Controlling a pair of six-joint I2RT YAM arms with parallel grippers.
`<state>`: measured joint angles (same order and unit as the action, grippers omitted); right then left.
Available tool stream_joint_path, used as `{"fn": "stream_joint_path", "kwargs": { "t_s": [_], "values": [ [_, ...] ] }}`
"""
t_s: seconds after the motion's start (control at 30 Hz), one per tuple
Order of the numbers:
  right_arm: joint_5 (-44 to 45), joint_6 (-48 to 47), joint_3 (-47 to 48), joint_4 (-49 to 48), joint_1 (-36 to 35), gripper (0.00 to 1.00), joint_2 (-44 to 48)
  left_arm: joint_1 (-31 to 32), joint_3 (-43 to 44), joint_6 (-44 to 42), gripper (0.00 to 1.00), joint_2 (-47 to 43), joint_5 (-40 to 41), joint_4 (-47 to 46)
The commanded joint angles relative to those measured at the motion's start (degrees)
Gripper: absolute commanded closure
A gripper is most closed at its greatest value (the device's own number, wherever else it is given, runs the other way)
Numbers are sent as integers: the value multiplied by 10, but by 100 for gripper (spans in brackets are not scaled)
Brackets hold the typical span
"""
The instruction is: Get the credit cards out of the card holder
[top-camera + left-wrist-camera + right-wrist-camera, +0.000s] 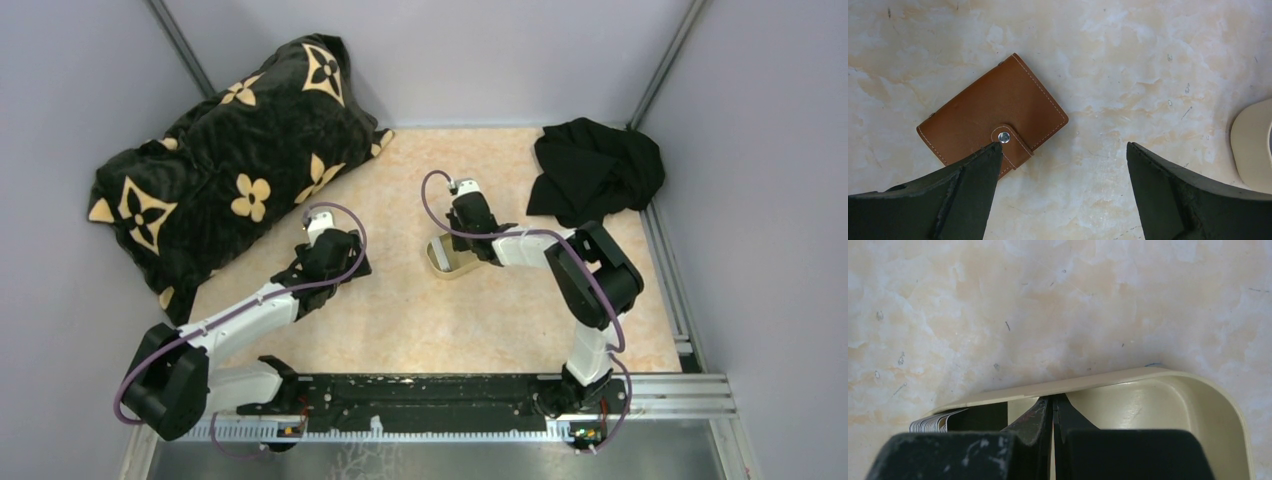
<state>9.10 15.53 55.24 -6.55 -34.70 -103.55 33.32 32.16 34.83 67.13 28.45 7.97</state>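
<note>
Left pincer (pixel 1063 148) hanging wide open above the marbled surface (pixel 1148 60), brown card holder (pixel 993 117) lying snapped shut beneath it, one fingertip (pixel 980 167) just beside its clasp, right pincer (pixel 1053 402) sitting fully closed and empty inside the cream tray (pixel 1198 395), credit cards (pixel 935 423) lying stacked at the tray's left end.

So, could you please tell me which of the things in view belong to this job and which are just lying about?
Job: brown card holder, snapped shut on the table; tan tray; thin stacked edges inside it, possibly the credit cards.
Lying about: black flower-patterned cushion; crumpled black cloth.
</note>
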Motion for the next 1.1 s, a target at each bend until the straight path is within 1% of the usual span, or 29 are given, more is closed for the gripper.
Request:
{"fn": "stream_joint_path", "kwargs": {
  "t_s": [0.0,0.13,0.23,0.33,0.43,0.5,0.6,0.7,0.8,0.93,1.07],
  "values": [
    [-1,-5,29,-1,4,100,-9,-3,-5,-1,1,3,0,-1],
    [0,-6,14,4,4,100,17,-3,-9,2,1,7,-19,-14],
    [6,-10,2,17,4,100,59,-4,-7,17,1,19,-71,-38],
    [10,-15,-13,28,4,100,118,-4,-3,28,1,35,-109,-55],
    [25,-14,-35,45,4,100,180,-4,1,29,1,53,-120,-60],
    [28,-14,-62,50,4,100,228,-4,6,25,1,61,-121,-56],
    [7,-16,-123,58,4,100,293,-4,5,21,1,52,-116,-54],
    [-17,-4,-170,81,3,100,339,-4,-9,12,1,41,-119,-80],
    [-42,16,-212,81,3,100,375,-4,-14,9,1,49,-131,-103],
    [-37,37,-254,68,-9,100,384,-4,-10,22,1,74,-155,-116],
    [-27,52,-274,40,-21,100,359,-4,-5,31,1,89,-172,-119]
  ]
}}
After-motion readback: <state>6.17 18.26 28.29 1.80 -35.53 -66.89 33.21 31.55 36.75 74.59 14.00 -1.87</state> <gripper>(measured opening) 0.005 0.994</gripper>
